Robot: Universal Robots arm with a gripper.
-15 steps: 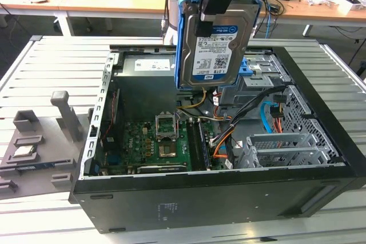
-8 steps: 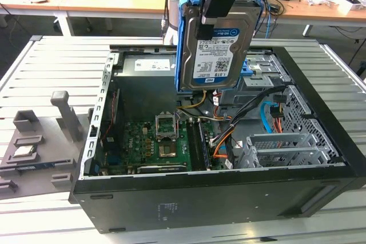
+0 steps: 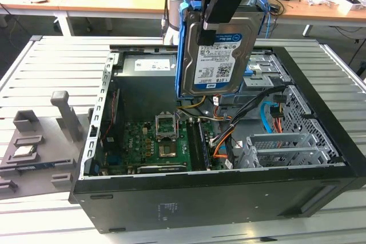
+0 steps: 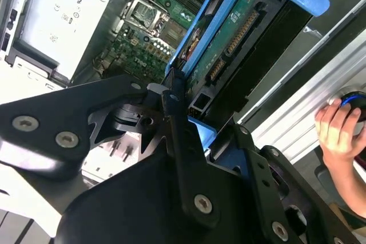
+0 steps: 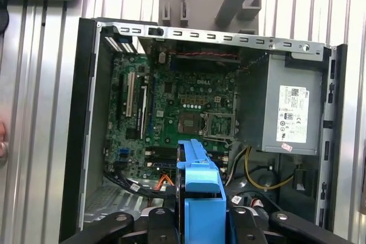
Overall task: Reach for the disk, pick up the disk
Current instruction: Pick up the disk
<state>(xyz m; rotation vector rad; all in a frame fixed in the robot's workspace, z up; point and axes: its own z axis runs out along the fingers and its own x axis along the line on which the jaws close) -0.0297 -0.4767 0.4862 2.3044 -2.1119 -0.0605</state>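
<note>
The disk (image 3: 220,55), a silver-grey drive with a white-and-blue label and a blue side frame, hangs upright in the air above the open computer case (image 3: 217,198). My gripper (image 3: 226,1) is shut on the disk's upper end, one black finger lying over its labelled face. In the second wrist view the gripper (image 4: 177,104) clamps the disk (image 4: 240,32), whose green circuit-board underside and blue frame run away from the fingers (image 4: 171,118). In the first wrist view the disk's blue frame (image 5: 200,178) stands on edge between the black gripper links, above the motherboard (image 5: 189,107).
The case lies open on a slatted metal table (image 3: 57,61). Inside are the motherboard (image 3: 160,141), cables, a drive cage (image 3: 280,147) and a power supply (image 5: 286,112). A grey fixture (image 3: 34,141) holding a small chip sits at the exterior view's left. A person's hand (image 4: 340,127) rests nearby.
</note>
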